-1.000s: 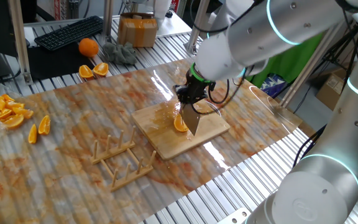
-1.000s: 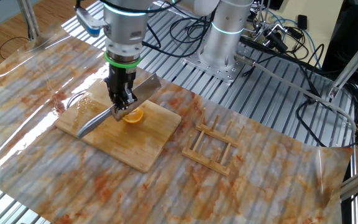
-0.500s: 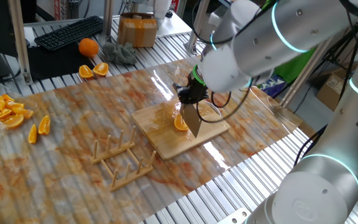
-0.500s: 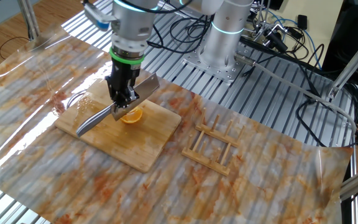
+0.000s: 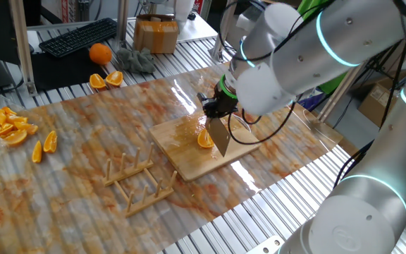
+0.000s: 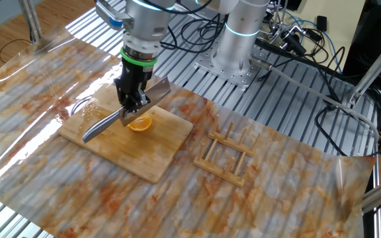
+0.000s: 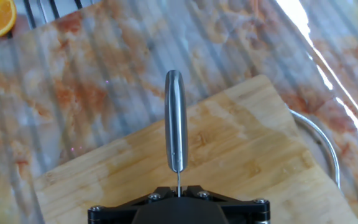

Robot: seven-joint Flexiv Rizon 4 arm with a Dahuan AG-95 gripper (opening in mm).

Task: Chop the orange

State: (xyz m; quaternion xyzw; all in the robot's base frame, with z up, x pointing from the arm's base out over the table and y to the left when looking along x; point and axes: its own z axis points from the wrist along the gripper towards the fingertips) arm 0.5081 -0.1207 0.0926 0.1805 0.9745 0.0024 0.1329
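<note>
Holding the knife [image 6: 121,114] by its blade end, the gripper [image 6: 134,100] has its fingers pressed together on the metal, with the handle projecting away toward 8 o'clock in the other fixed view. The orange [image 6: 139,123], a cut half, lies flat on the wooden board [image 6: 152,155], just beside the gripper at its 5 o'clock in that view and almost directly beneath the blade's wide part. In one fixed view the orange [image 5: 204,140] shows at the blade's 9 o'clock side, partly hidden behind it. Whether the edge touches the flesh cannot be told.

The long axis of the knife [image 7: 174,118] runs straight from 6 to 12 o'clock in the hand view, where the orange itself is hidden below the gripper body. The orange half appears round, with no long axis across the blade line. Only one arm is present, so no choice of hand arises.
</note>
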